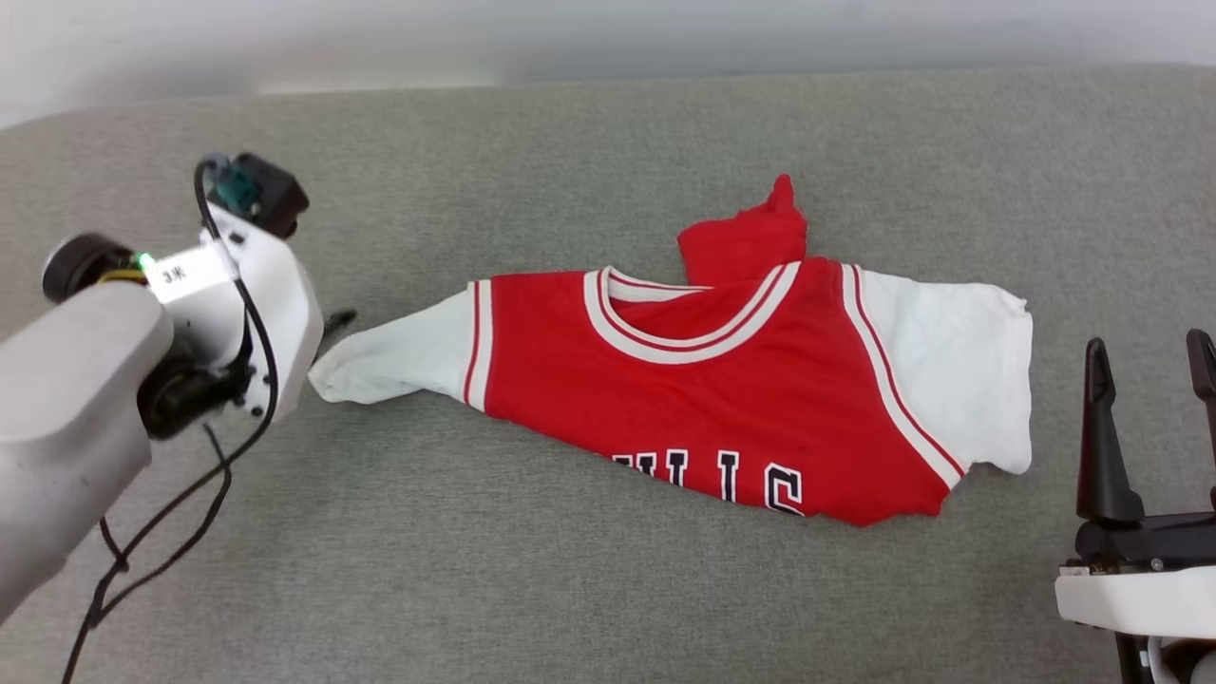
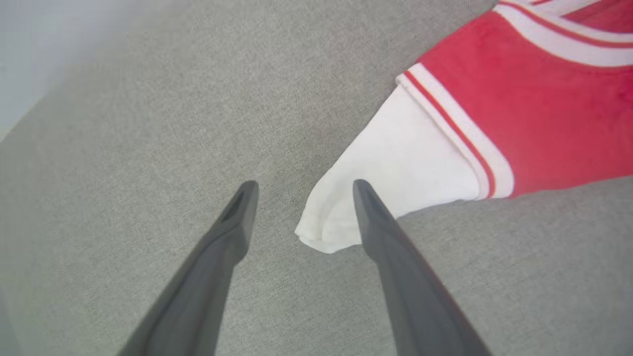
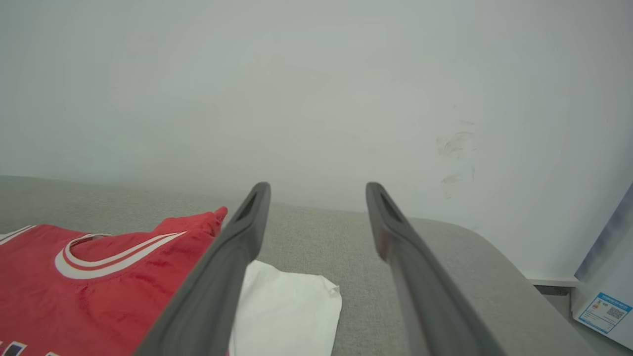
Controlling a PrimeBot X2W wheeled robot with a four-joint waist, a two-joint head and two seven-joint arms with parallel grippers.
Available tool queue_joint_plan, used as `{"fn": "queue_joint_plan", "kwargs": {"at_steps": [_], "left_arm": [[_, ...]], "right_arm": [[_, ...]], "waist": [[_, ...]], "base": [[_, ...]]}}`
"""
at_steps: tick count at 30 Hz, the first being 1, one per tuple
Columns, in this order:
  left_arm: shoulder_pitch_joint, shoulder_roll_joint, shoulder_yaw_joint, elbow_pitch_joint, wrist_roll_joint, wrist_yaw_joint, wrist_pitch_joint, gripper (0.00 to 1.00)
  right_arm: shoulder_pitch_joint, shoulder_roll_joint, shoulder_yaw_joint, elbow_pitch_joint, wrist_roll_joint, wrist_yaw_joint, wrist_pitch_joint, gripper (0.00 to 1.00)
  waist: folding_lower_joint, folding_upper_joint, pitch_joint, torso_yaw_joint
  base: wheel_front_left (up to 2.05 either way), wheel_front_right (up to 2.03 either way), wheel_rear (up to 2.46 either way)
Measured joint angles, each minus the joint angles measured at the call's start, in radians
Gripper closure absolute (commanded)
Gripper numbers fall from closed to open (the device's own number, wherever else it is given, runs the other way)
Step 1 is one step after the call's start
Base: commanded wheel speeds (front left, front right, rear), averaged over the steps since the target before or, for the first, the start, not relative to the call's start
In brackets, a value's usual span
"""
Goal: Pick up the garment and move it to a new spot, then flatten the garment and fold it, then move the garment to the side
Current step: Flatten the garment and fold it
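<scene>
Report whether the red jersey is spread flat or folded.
Partly folded: the red white-sleeved jersey shirt has black lettering cut off at its lower edge and a red flap behind the collar.

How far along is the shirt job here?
Done: the garment lies spread front-up on the gray surface, though rumpled, lower part tucked under. In hand: the open left hand brackets the white sleeve tip. Left: flattening, folding, moving aside. The right hand sits open.

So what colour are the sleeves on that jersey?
The sleeves are plain white, edged with red-and-white stripes; the head view shows them best.
</scene>
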Motion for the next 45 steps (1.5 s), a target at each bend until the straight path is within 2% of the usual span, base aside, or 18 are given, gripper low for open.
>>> {"fn": "queue_joint_plan", "kwargs": {"at_steps": [3,6,13,17,23,30,31,32,40,45], "left_arm": [[-0.035,0.009,0.023,-0.039,0.003,0.007,-0.023,0.0],[-0.078,0.03,0.032,-0.068,0.009,0.009,0.003,0.0],[-0.127,0.05,0.011,-0.105,-0.023,-0.002,0.22,0.0],[-0.125,0.052,-0.002,-0.087,-0.025,-0.003,0.3,0.0],[-0.071,0.044,-0.011,-0.034,-0.027,-0.003,0.328,0.0],[-0.021,0.023,-0.006,0.035,-0.036,-0.006,0.312,0.0],[-0.015,0.019,-0.005,0.041,-0.038,-0.01,0.312,0.3],[-0.009,0.016,-0.004,0.047,-0.041,-0.012,0.312,1.0],[0.011,-0.024,-0.012,0.055,-0.014,-0.021,0.189,1.0],[-0.003,-0.004,-0.009,0.008,0.016,-0.025,0.088,1.0]], "right_arm": [[0.005,0.003,-0.001,0.0,0.001,0.0,0.0,0.0],[0.006,0.005,0.001,-0.001,0.002,0.0,0.0,0.0],[-0.005,0.003,0.011,-0.007,0.009,0.0,0.0,0.0],[-0.022,0.002,0.015,-0.01,0.009,0.0,0.0,0.0],[-0.048,0.001,0.016,-0.01,0.011,0.0,0.0,0.0],[-0.063,-0.002,0.014,-0.011,0.012,0.0,0.0,0.0],[-0.063,-0.002,0.014,-0.01,0.012,0.0,0.0,0.0],[-0.065,-0.002,0.014,-0.009,0.012,0.0,0.0,0.0],[-0.067,-0.039,-0.004,0.004,0.006,0.0,0.0,0.0],[-0.111,-0.128,-0.014,-0.005,0.004,0.0,0.0,0.0]], "waist": [[0.0,0.0,-0.019,0.015],[0.0,0.0,-0.024,0.021],[0.0001,0.0,0.009,0.004],[0.0001,0.0,0.036,-0.015],[0.0001,0.0,0.076,-0.049],[0.0,0.0,0.114,-0.072],[0.0001,0.0,0.116,-0.073],[0.0,0.0,0.116,-0.074],[0.0001,0.0,0.062,-0.059],[0.0001,0.0,0.008,-0.038]], "base": [[0.0,0.0,0.0],[0.0,0.0,0.0],[0.0,0.0,0.0],[0.0,0.0,0.0],[0.0,0.0,0.0],[0.0,0.0,0.0],[0.0,0.0,0.0],[0.0,0.0,0.0],[0.0,0.0,0.0],[0.0,0.0,0.0]]}}
